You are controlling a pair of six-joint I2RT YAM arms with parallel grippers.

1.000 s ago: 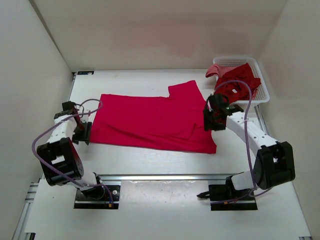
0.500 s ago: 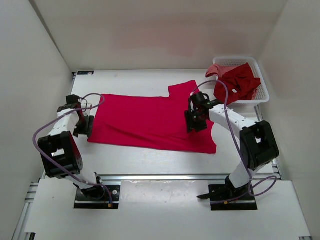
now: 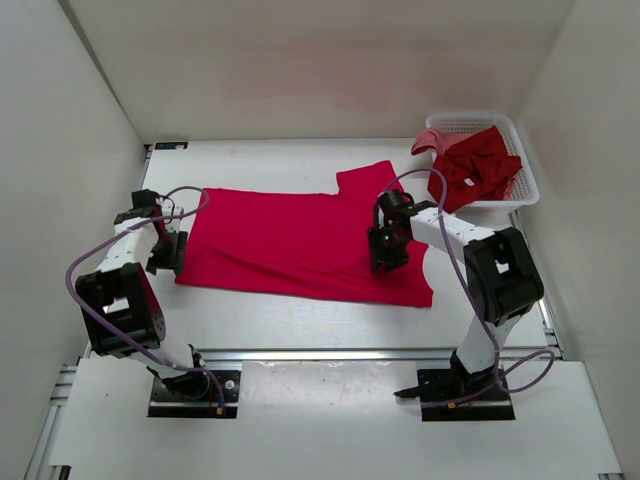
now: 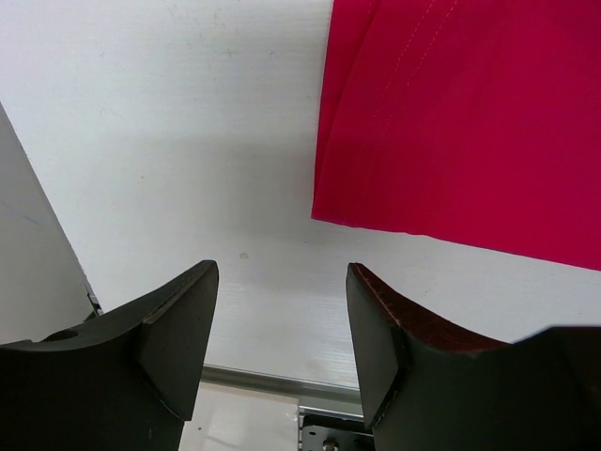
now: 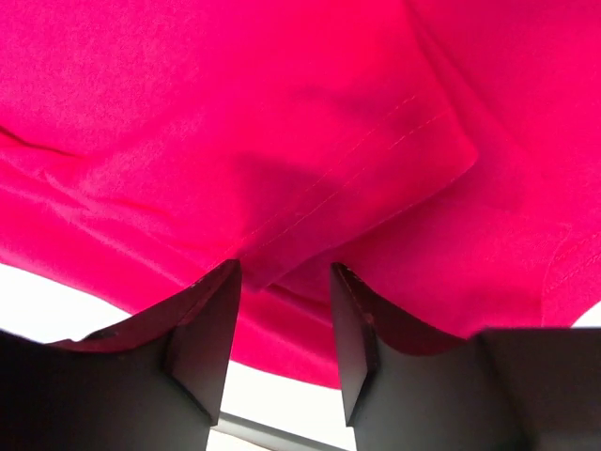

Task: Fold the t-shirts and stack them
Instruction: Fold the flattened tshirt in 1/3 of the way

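White table (image 3: 300, 160) under white walls, with the bright pinkish-red t-shirt (image 3: 300, 240) spread flat across its middle, hem to the left and shoulders to the right. The dark crimson t-shirt (image 3: 478, 172) and the salmon t-shirt (image 3: 428, 140) lie crumpled in the basket (image 3: 525, 165) at the far right corner, so folding appears to be at its first garment.

The left gripper (image 4: 282, 282) hangs over bare table just beside the near hem corner, jaws wide apart and holding nothing. The right gripper (image 5: 285, 272) sits low over the shirt's right part, jaws apart with the stitched edge of a tucked-in sleeve (image 5: 376, 160) lying right at the gap between the fingertips – nothing looks pinched yet.

To do this step well, I judge each arm should take only the top layer at a hemmed edge, where the cloth is thicker and less likely to slip. The left needs to shift onto the corner before closing – and both lifts should rise together, low and level, so the fold lands straight
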